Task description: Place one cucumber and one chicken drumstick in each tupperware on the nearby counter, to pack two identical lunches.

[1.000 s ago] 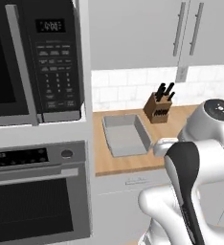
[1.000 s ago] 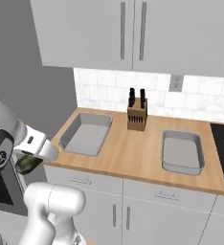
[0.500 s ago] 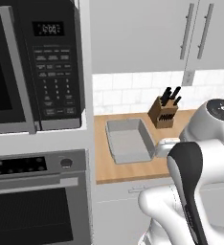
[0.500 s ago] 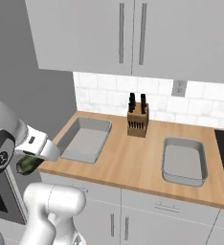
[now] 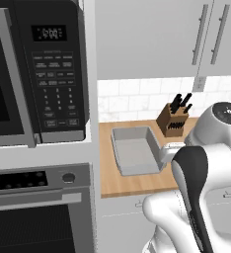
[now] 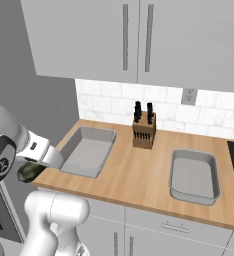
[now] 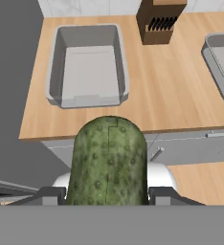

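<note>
The gripper (image 7: 107,194) is closed partway around the cucumber (image 7: 109,160), its jaws pressing the green sides; in the right base view the cucumber (image 6: 30,171) hangs off the near left corner of the counter (image 6: 139,182), short of its edge. Both boxes look empty: the left tupperware (image 7: 88,66) lies just beyond, the right tupperware (image 6: 194,175) far to the right past the knife block (image 6: 143,132). Released here, the cucumber would likely miss the counter and drop. Its rounded skin could also slip during the reach, or land on the sloping wall and roll out.
</note>
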